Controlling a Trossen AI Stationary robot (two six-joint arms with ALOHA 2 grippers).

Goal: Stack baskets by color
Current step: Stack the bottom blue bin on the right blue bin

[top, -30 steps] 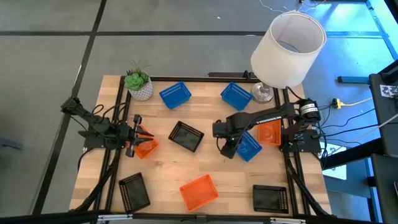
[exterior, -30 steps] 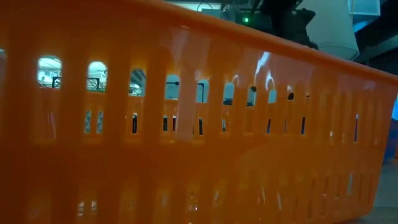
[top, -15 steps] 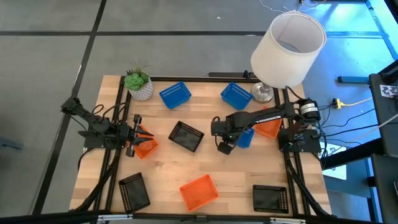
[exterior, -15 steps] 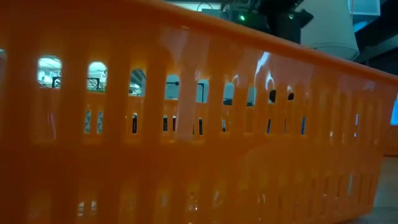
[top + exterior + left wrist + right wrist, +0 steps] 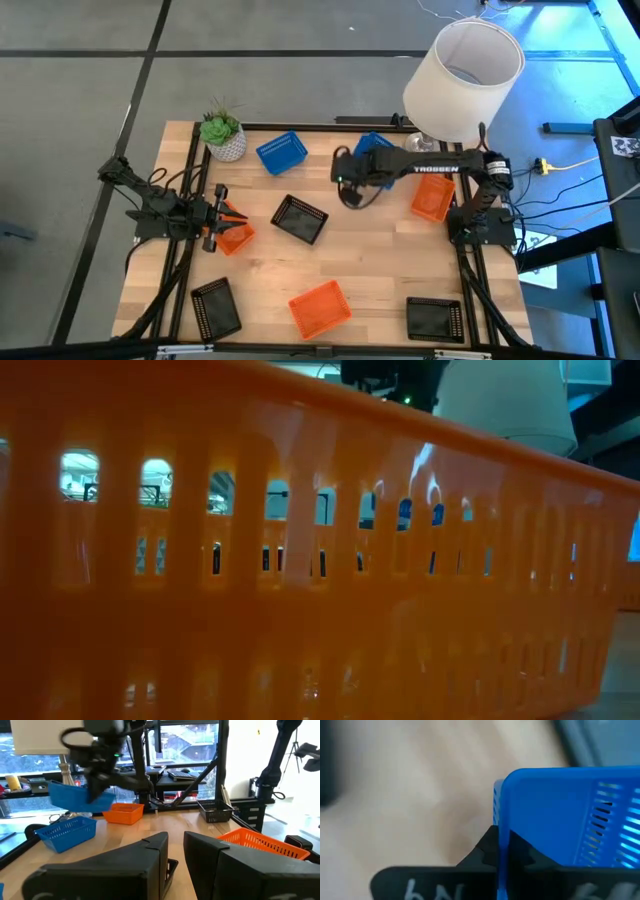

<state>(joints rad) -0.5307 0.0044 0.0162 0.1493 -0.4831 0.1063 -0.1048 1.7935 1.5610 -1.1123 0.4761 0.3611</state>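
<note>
My right pincer [image 5: 352,178] is clamped on the rim of one blue plastic mesh basket [image 5: 80,796], carried off the wooden surface [image 5: 350,262] toward 1 o'clock, over the second blue mesh basket [image 5: 377,150] sitting there. To nest cleanly: square the carried basket's long side to the lower one, level it, descend straight, let go only once it seats. It looks tilted in the left wrist view, so I'd correct that first. Third blue basket [image 5: 281,152] sits at 11 o'clock. Left pincer [image 5: 213,220] waits at 9 o'clock beside an orange mesh basket [image 5: 234,236], fingers slightly apart.
</note>
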